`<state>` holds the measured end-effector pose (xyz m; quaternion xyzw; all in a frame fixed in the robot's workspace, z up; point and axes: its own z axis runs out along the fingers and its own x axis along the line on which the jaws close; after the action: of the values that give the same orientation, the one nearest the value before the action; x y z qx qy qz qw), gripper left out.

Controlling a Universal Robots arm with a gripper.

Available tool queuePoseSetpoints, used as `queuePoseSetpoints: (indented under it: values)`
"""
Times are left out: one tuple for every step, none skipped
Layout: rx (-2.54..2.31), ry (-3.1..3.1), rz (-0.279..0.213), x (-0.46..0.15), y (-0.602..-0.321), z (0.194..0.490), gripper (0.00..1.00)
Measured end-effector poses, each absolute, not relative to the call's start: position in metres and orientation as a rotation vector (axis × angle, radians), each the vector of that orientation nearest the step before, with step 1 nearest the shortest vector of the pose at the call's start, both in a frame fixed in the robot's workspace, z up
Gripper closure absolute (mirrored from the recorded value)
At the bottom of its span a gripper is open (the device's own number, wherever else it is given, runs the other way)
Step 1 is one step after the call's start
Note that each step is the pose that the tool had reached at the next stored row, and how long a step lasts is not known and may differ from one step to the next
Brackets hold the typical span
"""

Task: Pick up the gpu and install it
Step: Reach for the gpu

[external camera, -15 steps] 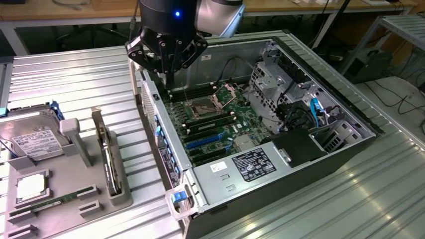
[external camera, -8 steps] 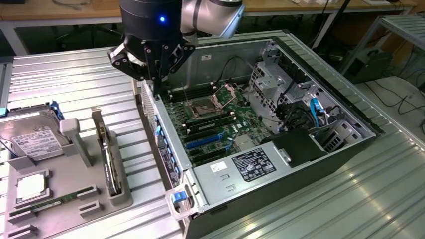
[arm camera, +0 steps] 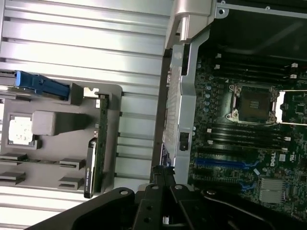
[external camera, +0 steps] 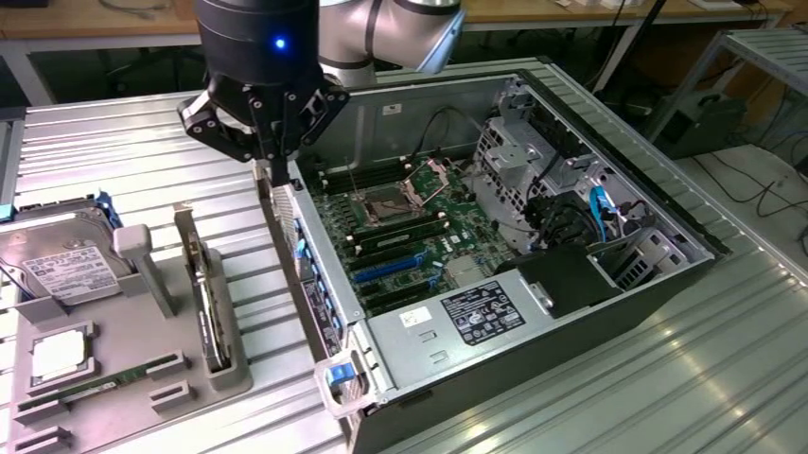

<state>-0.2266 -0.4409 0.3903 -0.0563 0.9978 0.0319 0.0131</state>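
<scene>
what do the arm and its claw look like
The arm has rounded silvery-grey joints. Under them is a black cylindrical wrist section with a small blue light lit on it. The claw is black, built of linked bars with pale pivot pins, tapering to slim fingers.

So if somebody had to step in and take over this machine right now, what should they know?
Gripper: shut, with nothing in it as far as shows. It hangs over the side wall of the open computer case that faces the grey tray.
Gpu: stands on edge in its slot on the tray, apart from the gripper.
Done: nothing visible yet. The blue card slots on the board look unoccupied.
Left: the whole job, picking up the gpu and installing it in the case.
</scene>
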Motion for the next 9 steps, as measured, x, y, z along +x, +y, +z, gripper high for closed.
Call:
queuePoseSetpoints:
  values:
    - [-0.179,3.109,0.099,-0.228,-0.442,0.39,0.89]
    - [-0.184,3.109,0.099,-0.23,-0.442,0.39,0.89]
    - [-0.188,3.108,0.099,-0.231,-0.443,0.39,0.89]
    - [-0.192,3.108,0.099,-0.232,-0.445,0.389,0.89]
    - [-0.196,3.108,0.099,-0.233,-0.446,0.389,0.89]
    - [-0.2,3.108,0.1,-0.235,-0.447,0.389,0.89]
    - [-0.204,3.108,0.099,-0.236,-0.448,0.389,0.89]
    - [-0.207,3.107,0.1,-0.237,-0.45,0.389,0.89]
    - [-0.211,3.107,0.1,-0.238,-0.451,0.388,0.89]
